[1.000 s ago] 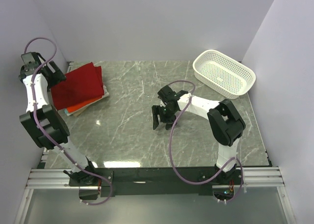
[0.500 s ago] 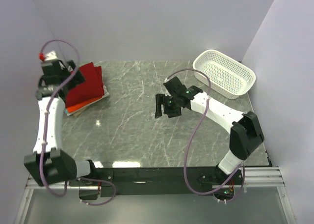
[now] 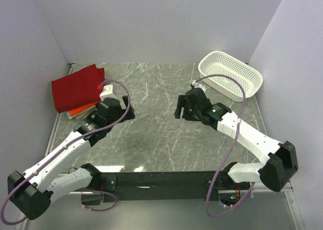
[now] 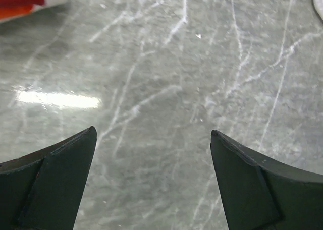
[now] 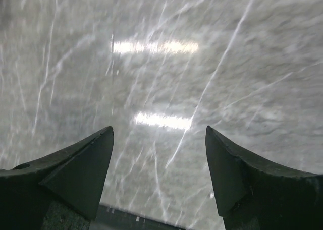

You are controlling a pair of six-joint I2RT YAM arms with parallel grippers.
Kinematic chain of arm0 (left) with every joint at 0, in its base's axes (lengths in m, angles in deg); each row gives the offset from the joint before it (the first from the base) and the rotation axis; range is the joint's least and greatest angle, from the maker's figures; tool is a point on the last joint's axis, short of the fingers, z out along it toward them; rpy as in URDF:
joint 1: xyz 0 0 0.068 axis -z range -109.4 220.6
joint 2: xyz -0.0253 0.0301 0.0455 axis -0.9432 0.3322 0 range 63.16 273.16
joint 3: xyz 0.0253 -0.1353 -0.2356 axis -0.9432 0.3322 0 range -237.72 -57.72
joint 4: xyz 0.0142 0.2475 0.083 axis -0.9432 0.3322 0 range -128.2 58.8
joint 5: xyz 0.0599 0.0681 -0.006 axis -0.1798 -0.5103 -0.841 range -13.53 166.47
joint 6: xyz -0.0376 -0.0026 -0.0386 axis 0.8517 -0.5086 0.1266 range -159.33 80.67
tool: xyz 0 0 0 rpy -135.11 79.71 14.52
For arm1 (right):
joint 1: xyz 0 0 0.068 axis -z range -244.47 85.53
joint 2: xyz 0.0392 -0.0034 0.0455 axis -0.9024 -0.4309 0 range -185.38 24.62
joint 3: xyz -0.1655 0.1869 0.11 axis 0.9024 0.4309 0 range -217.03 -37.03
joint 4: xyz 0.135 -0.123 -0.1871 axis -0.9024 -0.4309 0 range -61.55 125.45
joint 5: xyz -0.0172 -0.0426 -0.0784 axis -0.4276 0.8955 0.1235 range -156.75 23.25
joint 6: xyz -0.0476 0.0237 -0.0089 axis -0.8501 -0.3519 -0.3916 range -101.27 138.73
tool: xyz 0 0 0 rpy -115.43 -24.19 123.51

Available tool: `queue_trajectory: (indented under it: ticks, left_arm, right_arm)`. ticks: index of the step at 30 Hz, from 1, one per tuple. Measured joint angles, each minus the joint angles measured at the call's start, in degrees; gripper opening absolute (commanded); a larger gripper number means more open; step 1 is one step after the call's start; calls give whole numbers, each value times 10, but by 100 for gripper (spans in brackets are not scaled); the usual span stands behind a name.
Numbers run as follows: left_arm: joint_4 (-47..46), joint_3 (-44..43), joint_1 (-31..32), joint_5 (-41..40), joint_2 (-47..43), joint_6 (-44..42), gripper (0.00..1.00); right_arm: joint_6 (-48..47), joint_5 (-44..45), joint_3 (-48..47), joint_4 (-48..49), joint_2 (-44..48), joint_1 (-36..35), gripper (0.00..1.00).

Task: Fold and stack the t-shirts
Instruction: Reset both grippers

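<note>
The shirts (image 3: 75,91) lay in a pile at the far left corner of the table (image 3: 151,139). The red shirt (image 3: 74,84) was on top, folded flat. A bit of the orange shirt (image 3: 76,110) peeked out from under it at the near edge. The left hand (image 4: 153,134) hung over the bare table near the pile. Its two fingers were spread wide, with nothing between them. The right hand (image 5: 159,131) hung over the middle of the table, well away from the pile. Its fingers were spread wide too, with nothing in them. A white basket (image 3: 230,77) sat at the far right corner.
</note>
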Motion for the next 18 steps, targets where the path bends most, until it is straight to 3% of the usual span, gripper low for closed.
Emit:
queue_trajectory:
  ticks: [6, 18]
  left_arm:
    - [-18, 4, 74, -56, 4, 28, 99]
    - [-100, 5, 82, -76, 23, 5, 100]
  right_arm:
    - [21, 87, 67, 36, 82, 1, 80]
    - [85, 236, 170, 35, 228, 2, 80]
